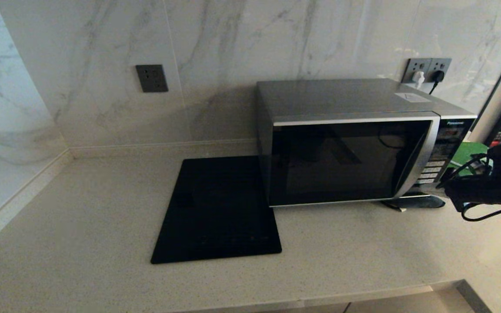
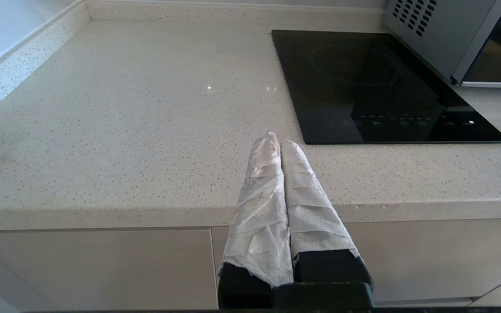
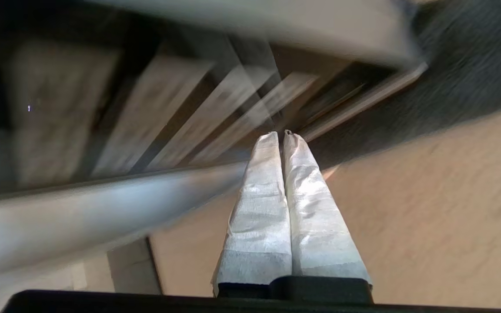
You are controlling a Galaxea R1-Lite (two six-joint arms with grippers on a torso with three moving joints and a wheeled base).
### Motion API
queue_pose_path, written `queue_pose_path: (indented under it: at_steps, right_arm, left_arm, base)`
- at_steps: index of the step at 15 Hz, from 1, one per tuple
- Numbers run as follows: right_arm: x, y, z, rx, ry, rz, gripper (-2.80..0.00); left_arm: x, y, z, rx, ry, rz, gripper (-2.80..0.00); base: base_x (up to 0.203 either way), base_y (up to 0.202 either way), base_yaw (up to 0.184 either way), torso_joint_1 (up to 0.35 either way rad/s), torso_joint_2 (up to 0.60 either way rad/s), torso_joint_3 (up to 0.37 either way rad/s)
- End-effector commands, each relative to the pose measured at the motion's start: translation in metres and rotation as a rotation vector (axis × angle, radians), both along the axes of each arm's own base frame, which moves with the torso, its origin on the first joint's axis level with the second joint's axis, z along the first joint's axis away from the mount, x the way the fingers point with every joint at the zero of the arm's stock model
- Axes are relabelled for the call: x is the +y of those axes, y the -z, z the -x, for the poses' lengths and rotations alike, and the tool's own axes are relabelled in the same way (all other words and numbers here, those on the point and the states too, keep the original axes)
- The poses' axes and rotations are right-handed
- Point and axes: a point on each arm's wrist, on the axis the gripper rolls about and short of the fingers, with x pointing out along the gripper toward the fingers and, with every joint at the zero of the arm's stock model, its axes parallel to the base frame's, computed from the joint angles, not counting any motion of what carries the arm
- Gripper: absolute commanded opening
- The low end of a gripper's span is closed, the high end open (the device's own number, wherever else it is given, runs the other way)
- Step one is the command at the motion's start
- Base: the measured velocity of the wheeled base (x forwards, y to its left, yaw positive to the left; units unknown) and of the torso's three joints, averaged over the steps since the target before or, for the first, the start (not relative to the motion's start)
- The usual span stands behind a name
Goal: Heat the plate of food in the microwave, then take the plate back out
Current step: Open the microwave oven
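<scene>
The silver-grey microwave (image 1: pixel 346 161) stands on the counter against the wall with its dark glass door closed; its side also shows in the left wrist view (image 2: pixel 442 34). The plate of food is out of view. My left gripper (image 2: pixel 276 141) is shut and empty, its white-wrapped fingers (image 2: pixel 261 191) held in front of the counter's front edge, left of the cooktop. My right arm (image 1: pixel 489 184) hangs just right of the microwave's button panel (image 1: pixel 444 152). The right gripper (image 3: pixel 282 135) is shut with nothing in it, and its surroundings are blurred.
A flat black glass cooktop (image 1: pixel 220 208) lies on the speckled counter (image 1: pixel 81 226) left of the microwave. Something green (image 1: pixel 472 154) shows behind the microwave's right side. Wall sockets (image 1: pixel 426 71) with plugs sit above the microwave. Cabinet fronts (image 2: pixel 94 269) lie below the counter edge.
</scene>
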Motion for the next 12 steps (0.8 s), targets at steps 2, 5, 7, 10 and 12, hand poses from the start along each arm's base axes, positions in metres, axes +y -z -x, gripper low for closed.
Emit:
queue_pose_path:
  at_steps: [2,5,7,10,12]
  right_arm:
    - [0.011,-0.044,0.026,-0.037,0.020,0.032,-2.80]
    - [0.028,-0.094,0.067,-0.064,0.071,0.098,-2.80]
    - [0.049,-0.124,0.107,-0.030,0.106,0.163,-2.80]
    - [0.090,-0.148,0.183,0.111,0.109,0.289,-2.80]
    - [0.114,-0.158,0.234,0.138,0.115,0.375,-2.80]
  left_arm:
    - [0.000,0.000,0.000,-0.001,-0.001,0.001,-2.80]
    - [0.000,0.000,0.000,-0.001,-0.001,0.001,-2.80]
    - [0.000,0.000,0.000,-0.001,-0.001,0.001,-2.80]
    - [0.000,0.000,0.000,-0.001,-0.001,0.001,-2.80]
    - [0.000,0.000,0.000,-0.001,0.000,0.001,-2.80]
  base:
    - [0.000,0.000,0.000,0.000,0.00,0.000]
    - [0.000,0.000,0.000,0.000,0.00,0.000]
    - [0.000,0.000,0.000,0.000,0.00,0.000]
    - [0.000,0.000,0.000,0.000,0.00,0.000]
    - [0.000,0.000,0.000,0.000,0.00,0.000]
